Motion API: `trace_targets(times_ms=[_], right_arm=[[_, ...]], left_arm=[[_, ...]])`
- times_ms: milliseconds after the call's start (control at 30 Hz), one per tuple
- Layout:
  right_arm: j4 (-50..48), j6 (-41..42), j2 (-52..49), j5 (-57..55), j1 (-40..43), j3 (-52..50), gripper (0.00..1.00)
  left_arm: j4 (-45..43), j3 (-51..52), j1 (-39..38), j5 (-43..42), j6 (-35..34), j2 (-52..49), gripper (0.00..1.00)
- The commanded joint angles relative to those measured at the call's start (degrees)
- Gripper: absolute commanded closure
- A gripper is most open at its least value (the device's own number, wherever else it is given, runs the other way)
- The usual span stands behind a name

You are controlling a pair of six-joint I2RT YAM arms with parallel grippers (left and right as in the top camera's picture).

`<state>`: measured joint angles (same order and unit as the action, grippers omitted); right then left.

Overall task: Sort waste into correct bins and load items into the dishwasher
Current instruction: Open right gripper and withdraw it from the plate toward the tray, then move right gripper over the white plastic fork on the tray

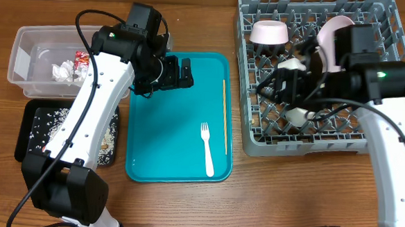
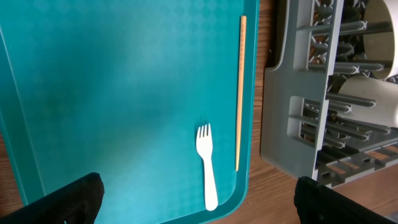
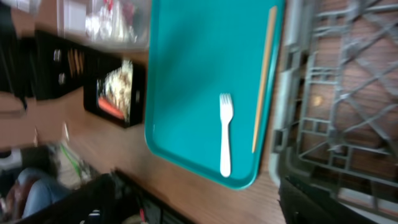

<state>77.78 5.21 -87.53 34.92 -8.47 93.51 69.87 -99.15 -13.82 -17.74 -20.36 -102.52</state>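
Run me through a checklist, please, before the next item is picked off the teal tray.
1. Left pincer open, nothing in it, over the teal tray: ok.
2. Fork lies flat, apart from the chopstick: ok.
3. Room for a finger beside the chopstick, which lies close along the tray's right rim: cannot tell.
4. Right pincer away from the tray, over the dish rack: ok.
5. Right pincer open, nothing between its fingers: ok.
6. Free pegs along the rack's near edge: ok.
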Motion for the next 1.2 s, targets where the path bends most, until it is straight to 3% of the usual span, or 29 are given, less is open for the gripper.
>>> trace_targets(times_ms=[0,433,667,767,1167], right_arm=[[-0.15,-1.14,0.50,-1.57,-4.61,-0.94,0.16],[-13.60,1.38,0.39,-4.22,-21.07,-16.04,0.14],[-24.35,5.16,0.15,-4.87,-26.21,-24.92,0.11],[-25.73,9.27,-0.68,-10.03,-28.24,-25.49,0.11],[-31.39,15.06,-4.31,-22.73,-31.65,-25.49,0.12]], left_arm=[[-0.04,-1.40,-0.02,0.39,1.09,1.77,0.00],[-0.35,-1.40,0.00,1.14,1.07,1.77,0.00],[2.56,-1.42,0.94,21.03,-1.38,1.79,0.00],[5.01,-1.42,2.73,26.43,-2.64,1.81,0.00],[6.21,-1.40,11.61,27.76,-2.36,1.79,0.00]])
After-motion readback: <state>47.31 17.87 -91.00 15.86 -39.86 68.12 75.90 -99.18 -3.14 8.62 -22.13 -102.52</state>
